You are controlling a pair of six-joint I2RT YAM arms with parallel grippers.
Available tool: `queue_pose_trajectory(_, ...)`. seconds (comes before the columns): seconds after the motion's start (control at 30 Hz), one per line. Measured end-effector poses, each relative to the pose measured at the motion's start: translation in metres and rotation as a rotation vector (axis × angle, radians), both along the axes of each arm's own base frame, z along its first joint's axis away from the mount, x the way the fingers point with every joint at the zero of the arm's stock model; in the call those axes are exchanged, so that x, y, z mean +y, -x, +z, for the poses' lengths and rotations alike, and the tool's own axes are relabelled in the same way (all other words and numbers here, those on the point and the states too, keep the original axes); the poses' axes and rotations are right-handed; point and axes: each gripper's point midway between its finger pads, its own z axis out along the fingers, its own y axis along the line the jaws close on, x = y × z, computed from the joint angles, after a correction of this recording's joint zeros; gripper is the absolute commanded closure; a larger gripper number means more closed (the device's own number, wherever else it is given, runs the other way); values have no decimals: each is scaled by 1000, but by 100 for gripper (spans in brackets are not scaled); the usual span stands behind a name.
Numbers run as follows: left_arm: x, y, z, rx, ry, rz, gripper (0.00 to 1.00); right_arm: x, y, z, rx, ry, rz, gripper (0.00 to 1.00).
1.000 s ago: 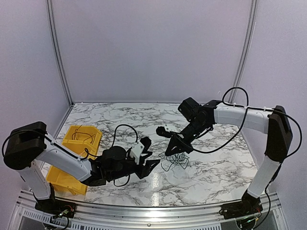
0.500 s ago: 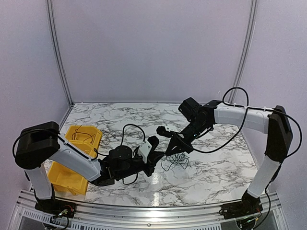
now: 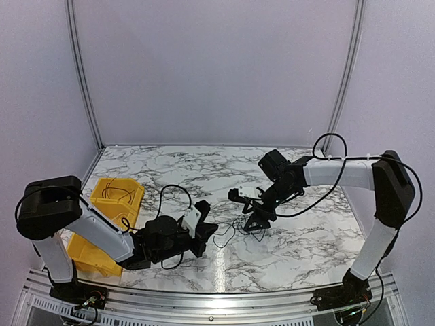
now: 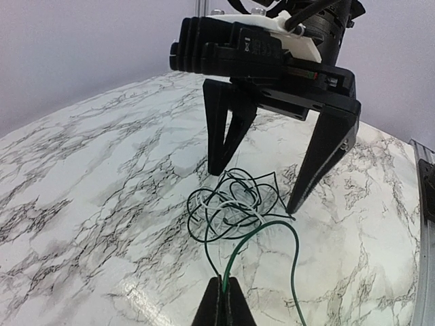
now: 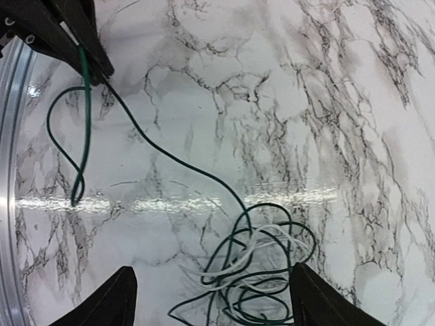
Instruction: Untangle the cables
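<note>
The cables (image 4: 234,204) lie as a small knot of dark green and white wires on the marble table (image 3: 299,251). My left gripper (image 4: 223,299) is shut on a green wire (image 4: 238,261) that runs from the knot; a second strand loops to its right. In the top view the left gripper (image 3: 209,231) sits just left of the knot (image 3: 246,223). My right gripper (image 5: 214,302) is open, its fingers (image 5: 115,299) straddling the knot (image 5: 262,272) from above. The left wrist view shows the right gripper (image 4: 255,192) with its tips on either side of the knot.
Two yellow bins (image 3: 119,193) stand at the left of the table, the far one holding a few dark wires. The metal rail (image 3: 217,299) runs along the near edge. Thick arm cables (image 3: 326,190) hang beside the right arm.
My left gripper reached to the knot, shut on a green wire and drew back left with it. My right gripper opened, let go of the knot and now straddles it.
</note>
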Motion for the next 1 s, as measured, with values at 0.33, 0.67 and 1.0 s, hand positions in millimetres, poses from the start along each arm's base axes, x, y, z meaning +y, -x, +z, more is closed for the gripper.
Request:
queue_pose_trajectory(0.33, 22, 3, -18, 73, 8, 55, 100, -2, -36, -49, -80, 112, -77, 21)
queue_pose_trajectory(0.67, 30, 2, -10, 69, 33, 85, 100, 18, -45, -63, -64, 114, -72, 75)
queue_pose_trajectory(1.0, 86, -11, 79, -26, 151, 282, 100, 8, -48, -64, -27, 83, -113, 77)
